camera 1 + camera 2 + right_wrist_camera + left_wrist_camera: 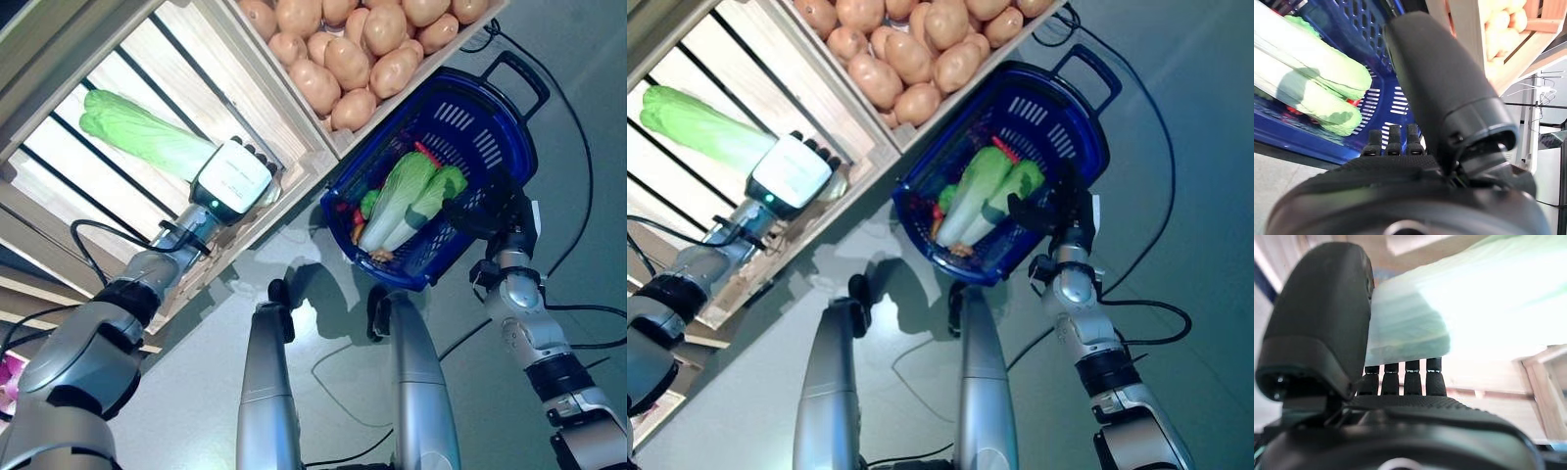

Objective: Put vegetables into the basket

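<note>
Step in hand: I judge it to be the pick of the next vegetable, the napa cabbage (pixel 137 132) lying in the slatted wooden crate (pixel 59 186) at about 10 o'clock in the left eye view.
Left hand: my left hand (pixel 233 179) sits at the cabbage's stalk end; in its wrist view the fingers (pixel 1400 379) curl under the pale stalk and the thumb closes over it, so it has hold of the cabbage.
Right hand: my right hand (pixel 482 211) is open at the rim of the blue basket (pixel 495 117) at 3 o'clock, not gripping it.
Basket contents: two cabbages (pixel 407 201) and some red pieces already lie inside.
Neighbours: a crate of potatoes (pixel 343 59) at 12 o'clock stands beside the cabbage's crate and the basket.
How I would do it: lift the stalk clear of the crate wall first, keep the leafy end from dragging, then swing towards 3 o'clock.
Risk: a one-ended hold may let it droop or slip.
</note>
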